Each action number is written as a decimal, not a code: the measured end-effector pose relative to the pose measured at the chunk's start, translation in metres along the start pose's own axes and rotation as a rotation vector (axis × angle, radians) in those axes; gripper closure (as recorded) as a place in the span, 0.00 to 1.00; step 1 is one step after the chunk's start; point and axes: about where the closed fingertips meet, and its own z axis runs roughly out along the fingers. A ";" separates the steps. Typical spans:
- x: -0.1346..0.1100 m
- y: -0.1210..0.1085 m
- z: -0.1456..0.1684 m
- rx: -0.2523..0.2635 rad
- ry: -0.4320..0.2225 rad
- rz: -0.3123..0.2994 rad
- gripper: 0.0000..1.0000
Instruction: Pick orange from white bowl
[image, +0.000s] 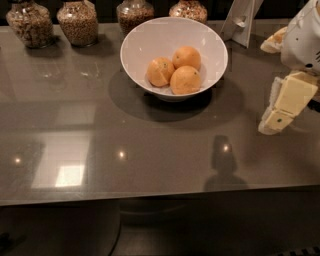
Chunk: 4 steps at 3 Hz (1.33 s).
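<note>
First, far left, noted four grain-filled glass jars (77, 22) lined along the back of the grey table (150, 155). Further right, at the centre rear, found the white bowl (150, 35) standing upright just in front of the jars, with three oranges (185, 80) resting inside, touching one another. Behind and right of it, spotted a white stand (239, 22). At the far right edge, saw the gripper (274, 119) hanging over the table, tilted down-left, apart from the bowl, touching nothing, holding nothing visible. It was spread wide open.
</note>
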 end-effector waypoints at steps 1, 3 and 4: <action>-0.047 -0.027 0.009 0.026 -0.154 0.000 0.00; -0.099 -0.043 0.026 -0.007 -0.247 0.055 0.00; -0.099 -0.043 0.026 0.009 -0.256 0.073 0.00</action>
